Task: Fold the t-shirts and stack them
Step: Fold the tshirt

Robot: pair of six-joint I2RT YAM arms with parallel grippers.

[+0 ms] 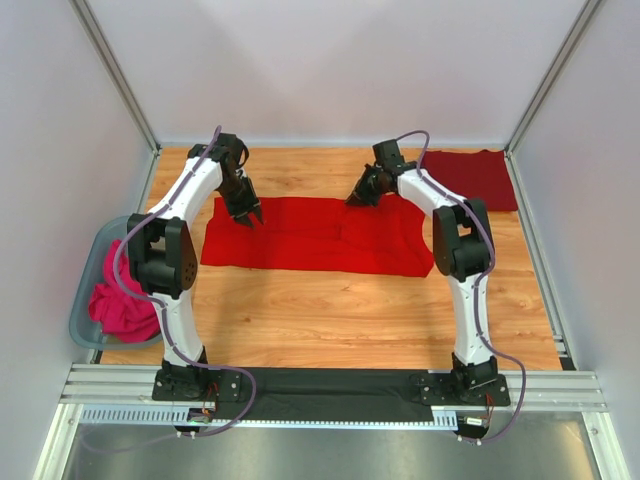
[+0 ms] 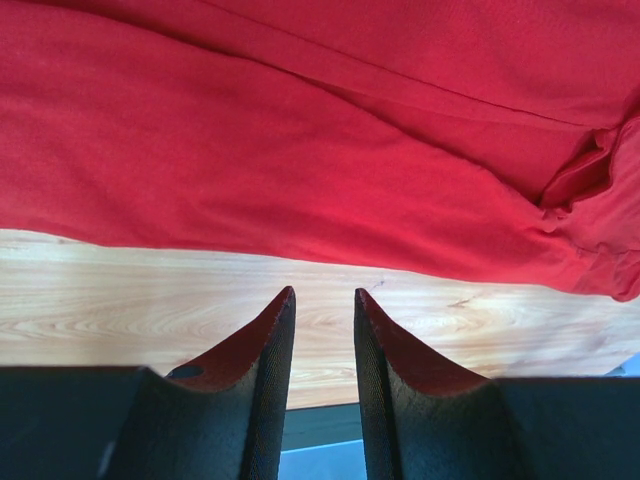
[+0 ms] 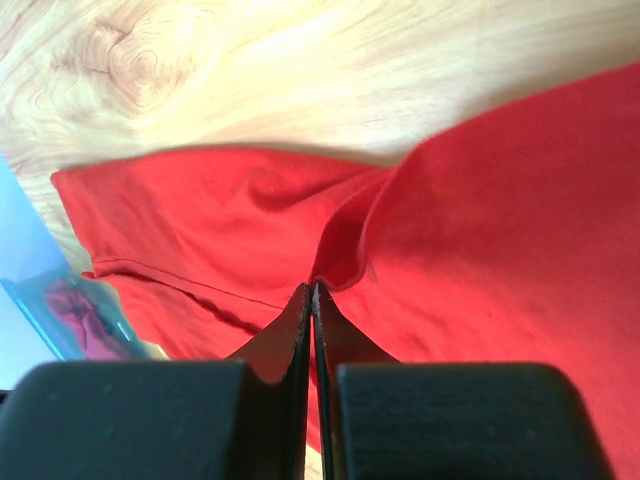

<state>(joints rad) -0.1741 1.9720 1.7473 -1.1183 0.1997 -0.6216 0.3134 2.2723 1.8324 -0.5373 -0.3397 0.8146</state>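
The bright red t-shirt [image 1: 320, 235] lies spread wide across the middle of the wooden table. The darker maroon t-shirt [image 1: 475, 178] lies flat at the back right corner. My left gripper [image 1: 250, 215] is open and empty over the red shirt's far left corner. In the left wrist view its fingertips [image 2: 322, 295] stand apart over bare wood just short of the cloth [image 2: 300, 130]. My right gripper [image 1: 357, 198] is at the shirt's far edge near the middle. In the right wrist view its jaws [image 3: 313, 287] are shut on a raised fold of the red cloth [image 3: 500, 230].
A clear blue-grey bin [image 1: 85, 262] holding pink cloth [image 1: 120, 305] sits off the table's left edge; it also shows in the right wrist view [image 3: 60, 310]. Bare wood [image 1: 330, 310] lies in front of the shirt. White walls enclose three sides.
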